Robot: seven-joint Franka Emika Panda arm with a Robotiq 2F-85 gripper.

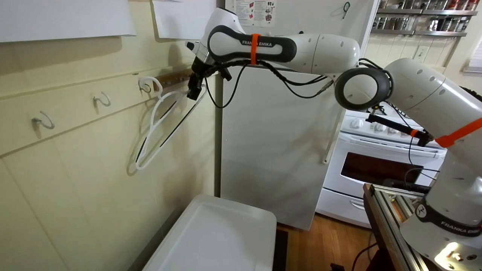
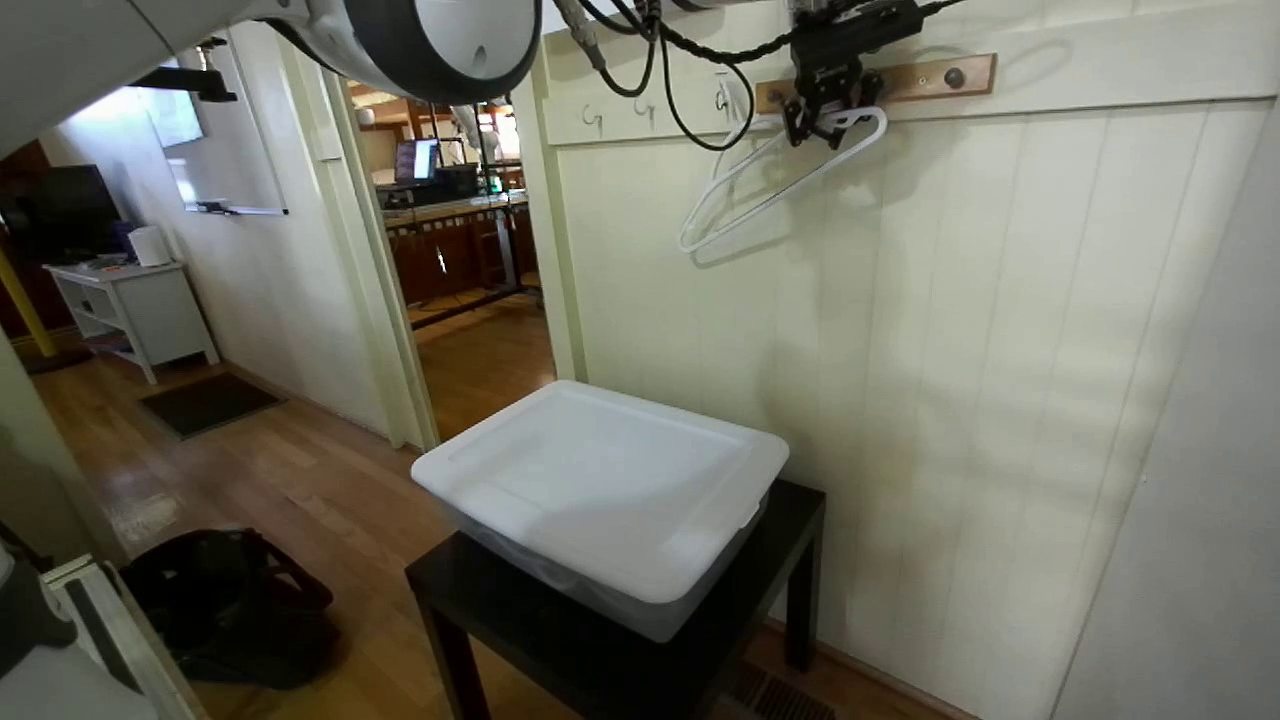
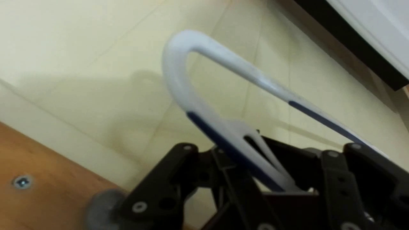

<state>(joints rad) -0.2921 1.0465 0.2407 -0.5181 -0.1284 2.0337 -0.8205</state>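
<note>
The gripper (image 2: 815,138) straddles one end of a white clothes hanger (image 3: 217,127); whether it is clamped, I cannot tell. Above the gripper, the forearm (image 1: 327,52) reads "FRANKA EMIKA", partly under an orange strap (image 1: 254,49).

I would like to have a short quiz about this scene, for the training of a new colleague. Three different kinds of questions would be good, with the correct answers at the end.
1. Open question: which white object is at the gripper?

2. True or false: the lidded bin stands on a black table.

3. Multiple choice: the knobbed rail on the wall, behind the gripper in an exterior view, is
a) blue
b) brown
c) green

Key:
1. A clothes hanger.
2. True.
3. b
</note>
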